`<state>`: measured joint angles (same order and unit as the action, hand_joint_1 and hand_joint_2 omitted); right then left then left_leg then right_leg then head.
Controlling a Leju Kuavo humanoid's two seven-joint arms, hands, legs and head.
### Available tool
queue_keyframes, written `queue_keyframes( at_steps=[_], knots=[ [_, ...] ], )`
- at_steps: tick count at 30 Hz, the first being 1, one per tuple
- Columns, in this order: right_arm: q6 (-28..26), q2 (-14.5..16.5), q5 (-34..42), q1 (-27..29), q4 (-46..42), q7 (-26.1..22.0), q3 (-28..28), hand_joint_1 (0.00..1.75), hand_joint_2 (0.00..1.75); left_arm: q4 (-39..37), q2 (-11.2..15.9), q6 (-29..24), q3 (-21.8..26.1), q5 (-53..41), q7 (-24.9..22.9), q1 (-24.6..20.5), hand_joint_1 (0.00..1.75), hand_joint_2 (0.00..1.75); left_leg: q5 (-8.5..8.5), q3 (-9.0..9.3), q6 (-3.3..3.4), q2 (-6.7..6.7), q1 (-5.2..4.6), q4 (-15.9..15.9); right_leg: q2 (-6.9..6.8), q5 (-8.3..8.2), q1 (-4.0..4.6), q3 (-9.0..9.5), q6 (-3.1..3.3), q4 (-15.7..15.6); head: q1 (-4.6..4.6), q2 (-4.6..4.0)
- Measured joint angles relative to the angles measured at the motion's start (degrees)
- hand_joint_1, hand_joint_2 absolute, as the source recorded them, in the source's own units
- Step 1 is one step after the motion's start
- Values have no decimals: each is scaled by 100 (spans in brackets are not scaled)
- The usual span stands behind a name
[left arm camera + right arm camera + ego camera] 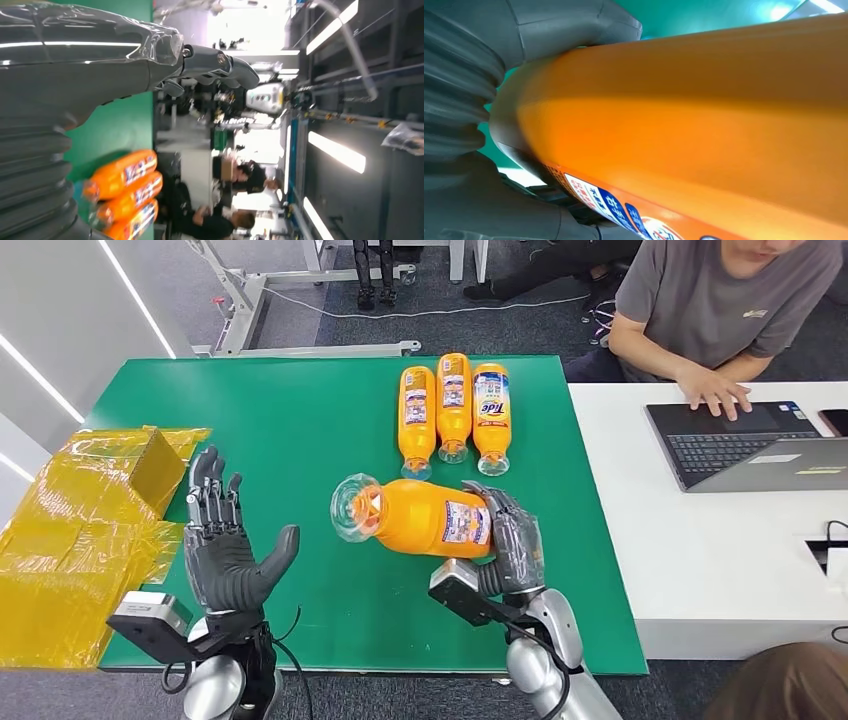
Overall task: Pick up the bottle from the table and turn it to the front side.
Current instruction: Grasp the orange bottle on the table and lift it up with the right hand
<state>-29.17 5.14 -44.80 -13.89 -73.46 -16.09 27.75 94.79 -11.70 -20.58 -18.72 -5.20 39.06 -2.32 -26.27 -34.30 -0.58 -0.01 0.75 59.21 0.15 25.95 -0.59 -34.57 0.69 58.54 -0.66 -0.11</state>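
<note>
My right hand (512,540) grips an orange detergent bottle (420,516) by its base end, holding it sideways above the green table (300,420), clear cap pointing left. Its label faces the camera near my fingers. Up close in the right wrist view, the orange bottle (704,115) lies against my right hand (469,100), label strip along its lower side. My left hand (228,550) stands open and upright over the table's front left, palm turned toward the bottle, holding nothing. The left wrist view has my left hand (100,65) with fingers extended.
Three more orange bottles (453,410) lie side by side at the table's far middle, caps toward me. Yellow wrapped boxes (80,530) sit at the left edge. A person (720,310) types on a laptop (740,445) on the white table to the right.
</note>
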Motion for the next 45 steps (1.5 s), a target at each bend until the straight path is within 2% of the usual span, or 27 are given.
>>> queue_keyframes(
  at_steps=[6, 10, 18, 24, 32, 40, 45],
  knots=[
    [315, 107, 29, -201, 186, -7, 43, 175, 175, -15, -1, 572, -125, 233, -61, -63, 0, 175, 0, -1, 0, 0, 0, 0, 0, 0, 0, 0, 0, 0, 0, 0],
    [567, 138, 192, -424, 485, -6, 123, 175, 175, -58, -8, 722, -175, 218, -34, -169, 0, 175, 1, -1, 0, 0, 0, 0, 0, -1, 0, 0, 0, 0, 0, 0],
    [1186, 296, 448, -1146, 1245, -53, 292, 175, 175, -187, -68, 685, -264, 81, -16, -379, 0, 175, 1, 0, -1, 1, 0, 1, 2, -3, 0, -1, 1, 1, 0, 0],
    [1377, 462, 461, -1540, 1695, -147, 446, 175, 175, -287, -84, 640, -276, 86, -14, -407, 0, 175, 1, -2, -1, 1, 1, 0, 2, -2, 0, -3, 1, 2, 0, 0],
    [1651, 852, 604, -2148, 2458, -442, 777, 175, 175, -535, -126, 586, -271, 251, 43, -570, 0, 175, 2, -2, -1, 1, 1, 1, 2, -2, 0, -4, 1, 3, -1, 0],
    [1797, 999, 656, -2398, 2988, -549, 957, 175, 175, -670, -137, 583, -204, 310, 55, -656, 0, 175, 2, -3, -1, 1, -1, 2, 2, -2, 0, -3, 0, 2, 0, 0],
    [2178, 1015, 796, -2426, 3161, -661, 1056, 175, 175, -676, -136, 472, -114, 346, 75, -673, 0, 175, 1, -4, -1, 0, 0, 1, 2, -2, 0, -4, 0, 1, 0, 0]
  ],
)
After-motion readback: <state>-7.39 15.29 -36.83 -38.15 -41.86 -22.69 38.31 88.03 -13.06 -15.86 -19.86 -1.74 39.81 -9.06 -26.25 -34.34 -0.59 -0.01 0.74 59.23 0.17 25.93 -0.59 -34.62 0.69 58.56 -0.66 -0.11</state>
